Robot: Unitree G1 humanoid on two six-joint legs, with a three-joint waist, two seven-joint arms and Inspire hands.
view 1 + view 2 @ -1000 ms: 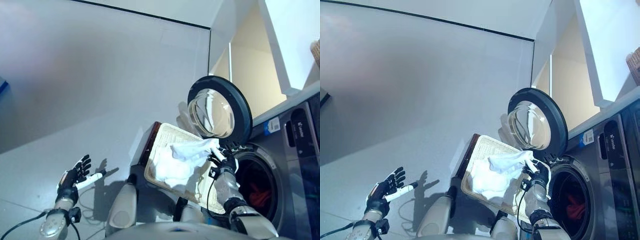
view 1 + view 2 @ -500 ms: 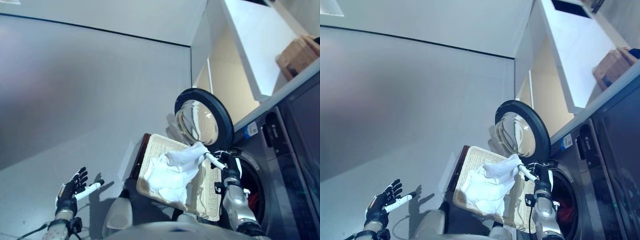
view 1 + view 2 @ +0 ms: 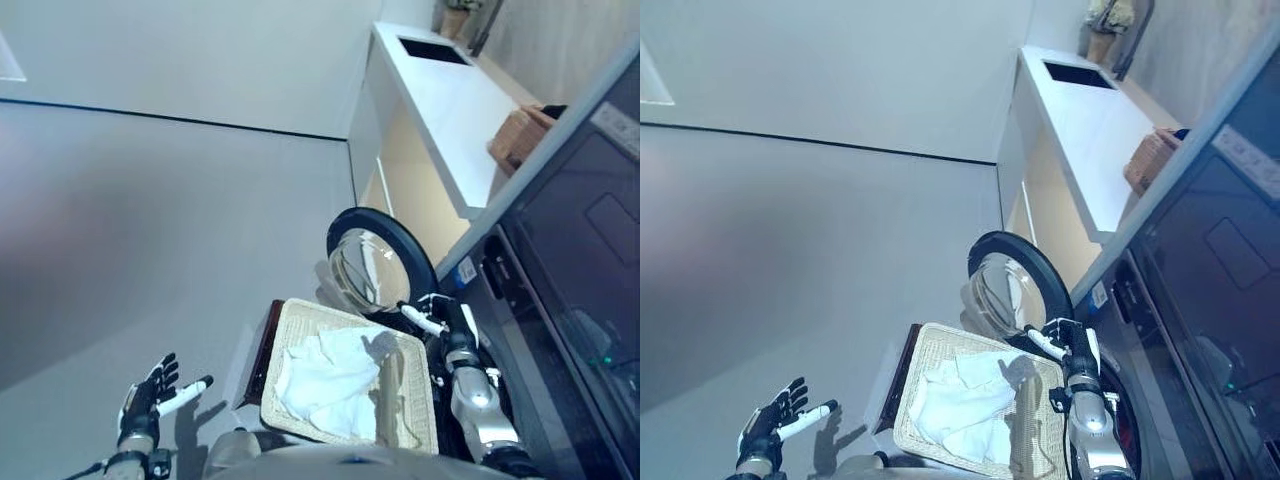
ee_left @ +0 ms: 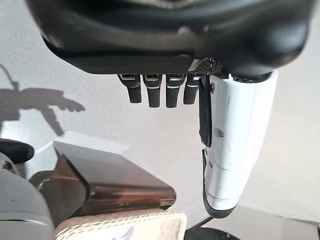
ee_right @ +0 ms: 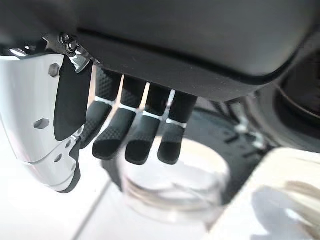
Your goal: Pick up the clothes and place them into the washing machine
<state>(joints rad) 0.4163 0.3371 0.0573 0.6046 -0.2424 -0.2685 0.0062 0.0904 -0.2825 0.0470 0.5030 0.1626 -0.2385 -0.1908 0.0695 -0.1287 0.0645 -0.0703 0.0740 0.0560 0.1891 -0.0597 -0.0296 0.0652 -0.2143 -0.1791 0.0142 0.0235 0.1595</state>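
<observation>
White clothes (image 3: 325,375) lie in the wicker basket (image 3: 418,432) — right hand (image 3: 445,318) closed and left hand (image 3: 145,395) open, both empty.

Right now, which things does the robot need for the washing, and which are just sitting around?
For the job: white clothes, wicker laundry basket, washing machine with its open door, right robot hand.

Just sitting around: white counter, small basket, plant pot, left robot hand.

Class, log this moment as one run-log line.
right robot hand: closed, empty | white clothes: in basket | washer door: open | left robot hand: open, idle
</observation>
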